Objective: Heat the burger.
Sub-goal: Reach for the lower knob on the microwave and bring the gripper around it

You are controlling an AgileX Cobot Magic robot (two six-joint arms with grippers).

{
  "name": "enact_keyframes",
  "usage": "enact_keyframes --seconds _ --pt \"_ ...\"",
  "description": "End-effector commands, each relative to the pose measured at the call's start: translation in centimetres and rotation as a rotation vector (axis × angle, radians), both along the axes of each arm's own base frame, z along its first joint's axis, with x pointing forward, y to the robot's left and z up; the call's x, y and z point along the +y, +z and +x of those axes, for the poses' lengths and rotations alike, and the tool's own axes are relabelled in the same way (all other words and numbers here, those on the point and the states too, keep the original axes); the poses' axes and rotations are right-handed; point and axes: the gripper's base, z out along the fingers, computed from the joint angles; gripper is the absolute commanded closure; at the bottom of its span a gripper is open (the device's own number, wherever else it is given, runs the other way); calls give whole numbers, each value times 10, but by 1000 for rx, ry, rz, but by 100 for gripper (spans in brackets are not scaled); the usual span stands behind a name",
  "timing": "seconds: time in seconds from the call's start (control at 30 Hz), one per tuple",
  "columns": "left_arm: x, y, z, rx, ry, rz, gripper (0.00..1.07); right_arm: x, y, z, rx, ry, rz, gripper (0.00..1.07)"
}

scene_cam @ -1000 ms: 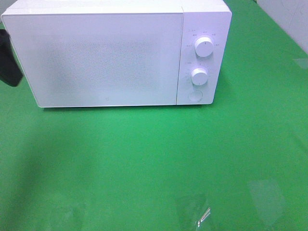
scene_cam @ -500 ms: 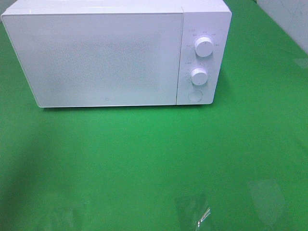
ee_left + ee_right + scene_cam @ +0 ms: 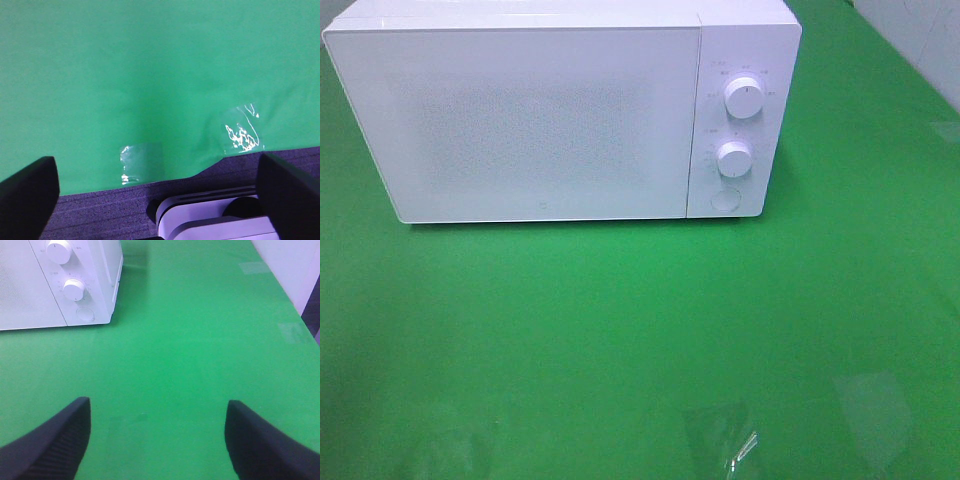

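The burger shows in none of the views, so its look cannot be told. It is not on any part of the desk that can be seen, and whether it sits behind the shut door of the microwave [image 3: 540,120] cannot be told, since the door's frosted white front [image 3: 520,125] lets nothing through.

The microwave is a white box standing at the far side of the desk [image 3: 620,330]. Its control strip is on the right, with an upper knob [image 3: 745,98], a lower knob [image 3: 734,158] and a round button [image 3: 724,200] beneath them.

The desk is covered with a bright green cloth. Clear tape patches [image 3: 868,405] hold it down near the front edge, and a small shiny scrap [image 3: 745,450] lies just beside one of them. A pale wall [image 3: 920,40] rises past the far right corner.

The left claw [image 3: 160,187] hangs over the cloth's front edge with its dark fingers [image 3: 30,192] spread wide and nothing between them. Below it are a dark grey strip of carpet-like surface [image 3: 100,212] and a white part of the rig [image 3: 210,220].

The right claw [image 3: 160,437] hovers over bare green cloth, facing the microwave's control side. Its fingers [image 3: 50,440] are well apart and it holds nothing.
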Motion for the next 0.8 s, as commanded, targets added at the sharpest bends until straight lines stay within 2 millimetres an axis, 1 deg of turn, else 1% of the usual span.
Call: enact_keyframes --seconds 0.03,0.07,0.1,0.13,0.17,0.27,0.3,0.33,0.4,0.5,0.53,0.8 --pt "5 -11 -26 -87 3 -1 7 0 -1 -3 -21 -2 -9 34" --pt "5 -11 -26 -87 3 -1 7 0 -1 -3 -21 -2 -9 34" --pt "8 -13 -37 -142 6 1 7 0 -1 -3 -21 -2 -9 34" --pt "8 -13 -37 -142 6 1 7 0 -1 -3 -21 -2 -9 34" --pt "9 -16 -44 -187 9 3 7 0 -1 -3 -21 -2 -9 34" --pt "10 -19 -47 -207 9 3 7 0 -1 -3 -21 -2 -9 34" --pt "12 -26 -52 -235 0 18 7 0 -1 -3 -21 -2 -9 34" --pt "12 -26 -52 -235 0 18 7 0 -1 -3 -21 -2 -9 34" --pt "13 -29 -57 -303 -20 29 7 0 -1 -3 -21 -2 -7 34" --pt "12 -30 -57 -326 -19 23 7 0 -1 -3 -21 -2 -7 34" --pt "12 -34 -54 -330 -19 15 7 0 -1 -3 -21 -2 -7 34" --pt "8 -34 -55 -334 -77 9 7 0 -1 -3 -21 -2 -8 34"
